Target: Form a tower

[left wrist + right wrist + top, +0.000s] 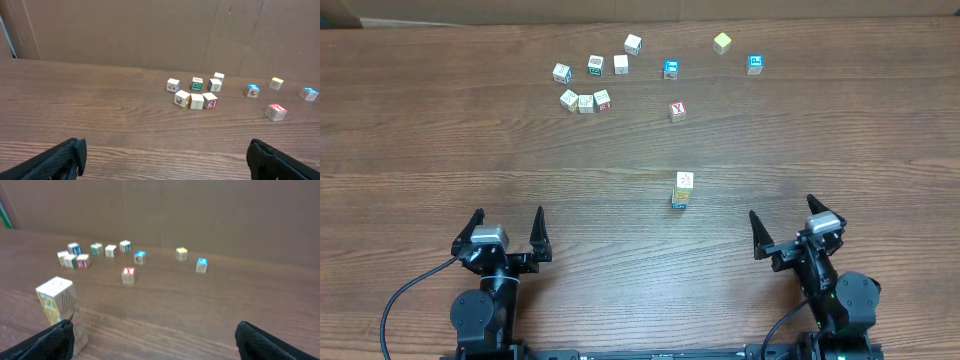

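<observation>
Wooden worktop (440, 130) carries all items. Left end effector (509, 215) and right end effector (782, 210) sit at the near edge, jaws spread wide, holding nothing. The tower (682, 190) stands upright ahead of them, nearer the right one, untouched. Loose cubes (586, 102) lie scattered well beyond it.

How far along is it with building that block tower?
Started: a short tower already stands upright in the middle. Nothing is in hand: the left pincer and right pincer are both open and empty. Left to do: the loose cubes scattered at the far side, if they are meant to go on.
</observation>
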`<state>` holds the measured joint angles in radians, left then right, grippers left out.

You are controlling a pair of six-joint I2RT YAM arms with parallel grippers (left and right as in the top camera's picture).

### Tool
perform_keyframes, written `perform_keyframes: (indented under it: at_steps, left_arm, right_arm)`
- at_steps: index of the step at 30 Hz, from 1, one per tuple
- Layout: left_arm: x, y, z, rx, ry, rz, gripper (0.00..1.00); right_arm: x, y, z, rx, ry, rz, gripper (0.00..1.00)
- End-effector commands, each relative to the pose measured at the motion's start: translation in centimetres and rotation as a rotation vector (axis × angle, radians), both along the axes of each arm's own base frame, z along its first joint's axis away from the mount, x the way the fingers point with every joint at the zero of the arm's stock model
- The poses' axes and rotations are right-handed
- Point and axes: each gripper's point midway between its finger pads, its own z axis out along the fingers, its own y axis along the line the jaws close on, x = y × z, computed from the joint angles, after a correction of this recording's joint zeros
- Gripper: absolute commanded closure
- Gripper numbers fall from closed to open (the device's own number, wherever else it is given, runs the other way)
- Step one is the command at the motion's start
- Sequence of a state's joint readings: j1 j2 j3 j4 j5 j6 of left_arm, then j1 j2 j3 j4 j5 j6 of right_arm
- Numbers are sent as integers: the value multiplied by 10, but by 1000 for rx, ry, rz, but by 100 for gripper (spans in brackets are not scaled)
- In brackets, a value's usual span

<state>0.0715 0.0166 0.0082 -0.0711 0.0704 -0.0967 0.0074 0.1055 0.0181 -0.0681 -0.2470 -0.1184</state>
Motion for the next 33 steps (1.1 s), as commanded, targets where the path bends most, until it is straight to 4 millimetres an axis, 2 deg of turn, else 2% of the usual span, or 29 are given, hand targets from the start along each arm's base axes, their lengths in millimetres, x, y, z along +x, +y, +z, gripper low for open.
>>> perform_keyframes:
  at_steps: [1, 6, 33]
  left_arm:
    - [0, 0, 0, 20, -5, 3, 1]
    - [0, 0, 0, 20, -5, 3, 0]
    - [0, 0, 0, 20, -5, 3, 0]
  right_arm:
    - [-1, 0, 6, 23, -33, -7, 0]
    - [-5, -1, 20, 24, -95, -6, 0]
    - [-5, -1, 20, 24, -93, -7, 0]
